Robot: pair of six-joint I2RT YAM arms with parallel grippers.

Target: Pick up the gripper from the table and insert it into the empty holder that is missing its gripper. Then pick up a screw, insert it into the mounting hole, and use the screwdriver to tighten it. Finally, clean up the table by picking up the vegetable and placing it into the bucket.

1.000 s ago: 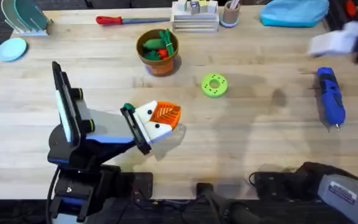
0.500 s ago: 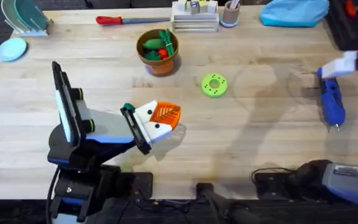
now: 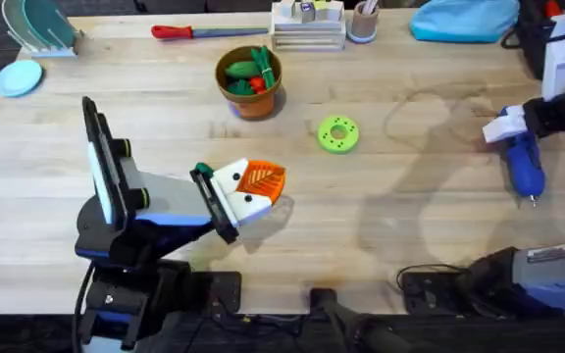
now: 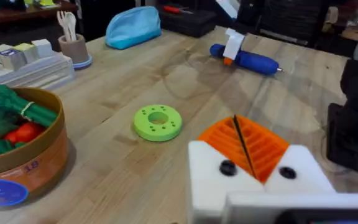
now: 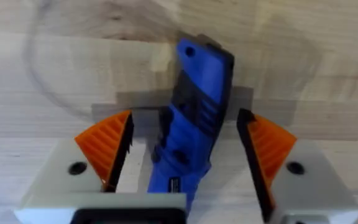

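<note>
- screwdriver (image 3: pixel 524 157) in the overhead view: lies flat at the table's (image 3: pixel 381 245) right side, long axis near-to-far, thin bit toward the near edge; the right gripper (image 3: pixel 514 126) sits over its far end.
- left wrist view: the left gripper (image 4: pixel 248 149) has its orange pads pressed together, holding nothing; the bucket (image 4: pixel 18 155) at the left bears a partly readable "18".
- right wrist view: the right gripper's orange pads (image 5: pixel 107 146) stand wide apart astride the blue body, not touching it.

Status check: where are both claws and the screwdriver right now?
Right claw open, straddling the screwdriver on the table, not gripped. Left claw shut, empty, near the green ring. Nothing in the way.
</note>
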